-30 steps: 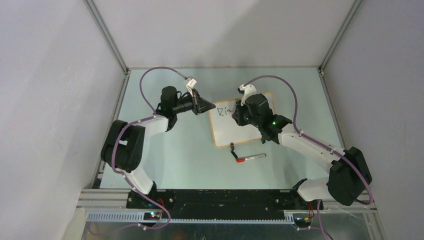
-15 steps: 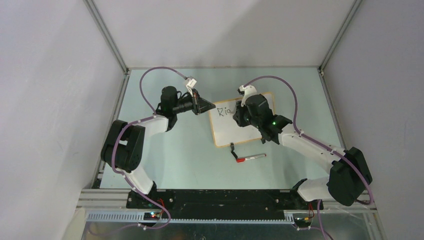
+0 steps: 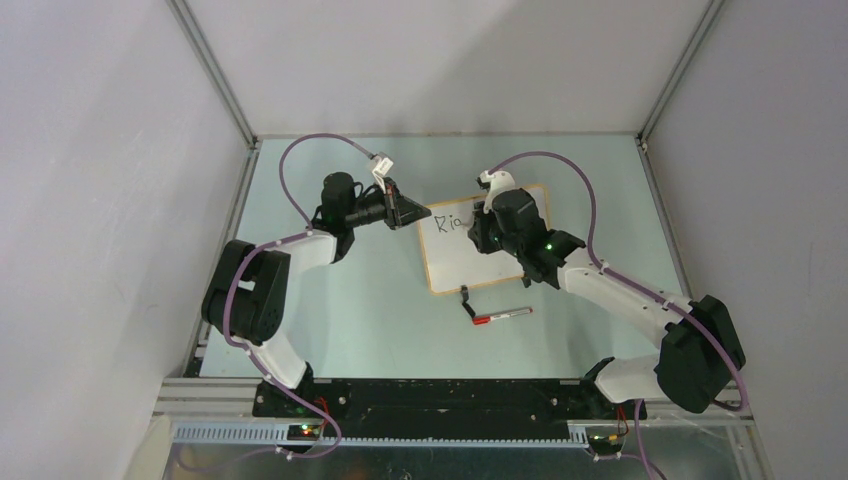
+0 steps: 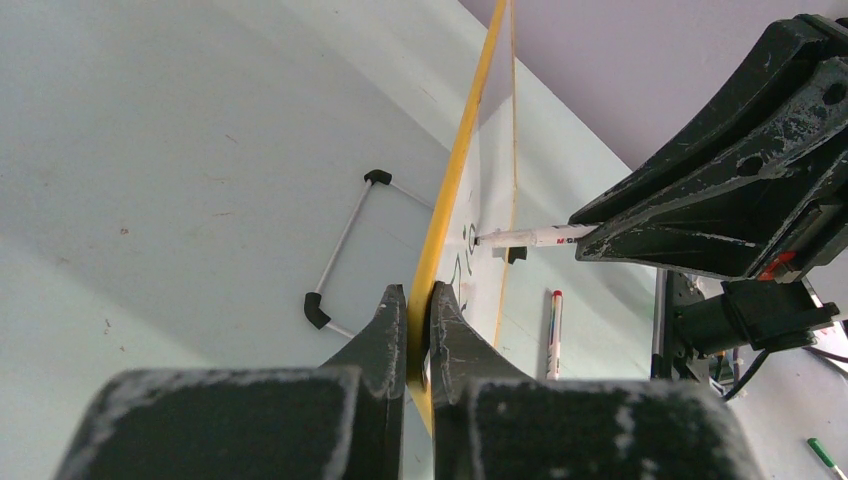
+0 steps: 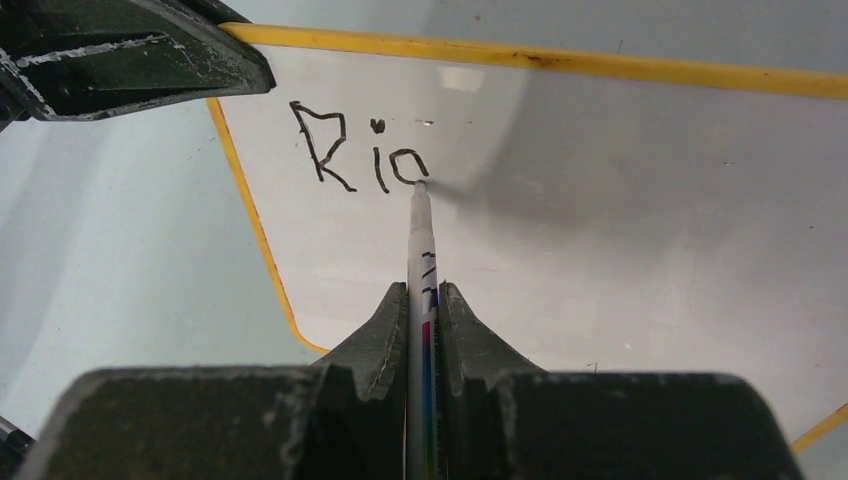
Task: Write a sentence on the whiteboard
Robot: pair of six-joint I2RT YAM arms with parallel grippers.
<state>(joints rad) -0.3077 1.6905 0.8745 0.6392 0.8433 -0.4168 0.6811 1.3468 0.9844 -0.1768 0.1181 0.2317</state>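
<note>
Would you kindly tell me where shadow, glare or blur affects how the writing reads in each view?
Right wrist: the unfinished sentence is sharp; a soft grey shadow lies right of the marker tip on the whiteboard. Left wrist: board edge-on, strokes barely legible. Top external: even light, letters tiny.

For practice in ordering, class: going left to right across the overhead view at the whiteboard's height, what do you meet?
The left claw, clamped on the whiteboard edge → written letters → right claw, gripping the marker.
</note>
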